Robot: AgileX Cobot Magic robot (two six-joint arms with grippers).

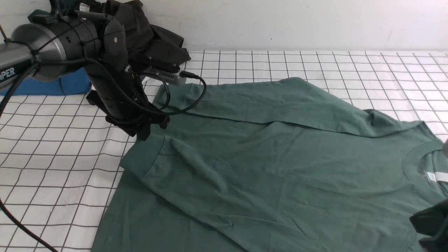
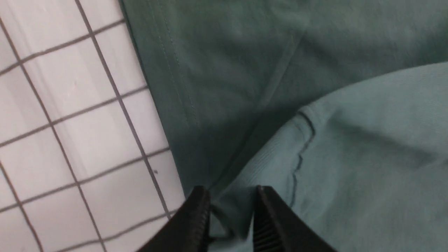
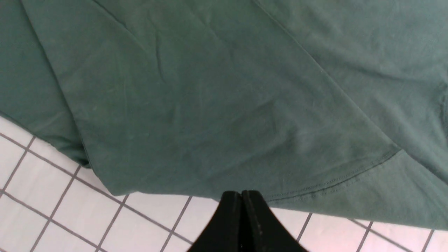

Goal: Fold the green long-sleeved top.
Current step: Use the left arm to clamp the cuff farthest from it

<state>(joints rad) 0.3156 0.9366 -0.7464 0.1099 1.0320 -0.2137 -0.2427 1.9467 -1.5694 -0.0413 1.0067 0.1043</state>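
The green long-sleeved top (image 1: 266, 164) lies spread on the grid-patterned cloth, its neck and white label (image 1: 435, 176) at the right. One sleeve is folded across its far side. My left gripper (image 1: 145, 134) stands at the cuff end of the other sleeve (image 1: 143, 157), which lies over the body. In the left wrist view its jaws (image 2: 232, 196) are a little apart with nothing pinched between them. My right gripper (image 3: 241, 192) is shut and empty, raised near the top's neck; it shows at the lower right of the front view (image 1: 430, 224).
A dark olive-black garment (image 1: 150, 38) is heaped at the back left against the wall, with a blue cloth (image 1: 70, 85) below it behind my left arm. The checked tablecloth (image 1: 52, 157) lies bare to the left and at the back right.
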